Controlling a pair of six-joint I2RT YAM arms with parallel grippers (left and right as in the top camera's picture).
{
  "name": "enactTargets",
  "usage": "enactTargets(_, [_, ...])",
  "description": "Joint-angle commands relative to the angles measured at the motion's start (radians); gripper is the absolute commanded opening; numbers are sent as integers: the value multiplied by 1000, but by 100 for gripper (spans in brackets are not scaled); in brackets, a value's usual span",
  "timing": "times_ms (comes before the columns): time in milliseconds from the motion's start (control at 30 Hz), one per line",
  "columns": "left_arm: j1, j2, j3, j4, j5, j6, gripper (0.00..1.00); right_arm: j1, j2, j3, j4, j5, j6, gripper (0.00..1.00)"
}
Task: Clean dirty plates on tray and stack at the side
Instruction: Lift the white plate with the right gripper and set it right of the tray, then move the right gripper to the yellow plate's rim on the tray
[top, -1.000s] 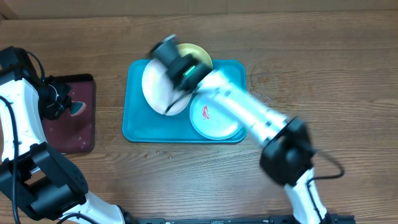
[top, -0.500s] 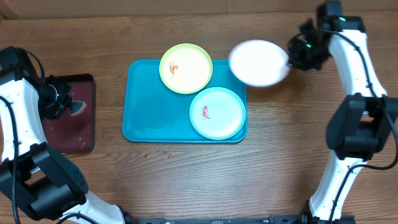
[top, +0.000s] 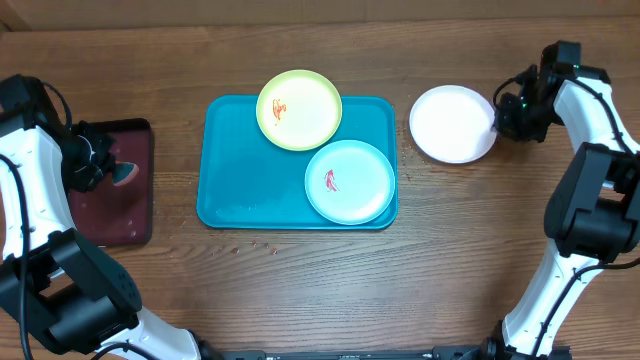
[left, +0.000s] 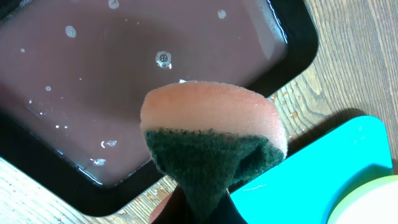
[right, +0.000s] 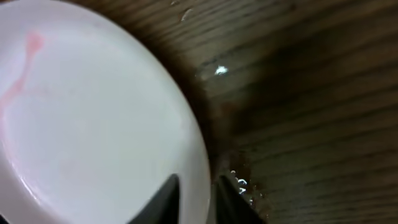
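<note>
My right pincer (right: 198, 186) straddles the rim of the white plate (right: 93, 112), parked beside the tray (top: 230, 170) to begin the stack; gripping or slack, I can't tell.

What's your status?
Left end effector shut on sponge above maroon tray. Right end effector astride white plate rim, grip unclear. Yellow-green plate, blue plate smeared, on teal tray.

Teal tray (top: 230, 180), yellow-green plate (top: 300, 110), red-smeared pale blue plate (top: 352, 182), white plate (top: 452, 124), maroon tray (top: 135, 215), pink-and-green sponge (left: 211, 140)
</note>
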Motion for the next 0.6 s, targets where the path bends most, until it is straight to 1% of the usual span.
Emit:
enactTargets(0, [-7,-8,-5,8,11,28,4,10,-43,13,2,-4,-10,33])
enactTargets(167, [-34,-8,-5,31,16,42,4,32,-65,165,-85,-32,-6,41])
enactTargets(200, [-42,-8,-5,38,26,55,4,40,-71,198,-100,-52,-6,48])
enactTargets(233, [-51,-8,-5,46,40,73,4,50,-77,235,-111,-84,-6,62])
enactTargets(267, [-62,-8,-5,53,55,87,4,66,-80,276,-117,-143,-6,96])
enactTargets(300, [-74,-7,-5,60,66,100,4,80,-81,301,-116,-195,-6,98])
enactTargets(400, [-113,-8,-5,69,68,100,4,150,-81,332,-56,-338,-6,97])
enactTargets(500, [-158,-8,-5,76,64,112,4,250,-61,324,32,-323,10,95])
enactTargets(533, [-172,-7,-5,78,63,122,4,281,-55,320,60,-307,27,93])
enactTargets(567, [-187,-8,-5,79,61,126,4,319,-40,313,93,-280,48,85])
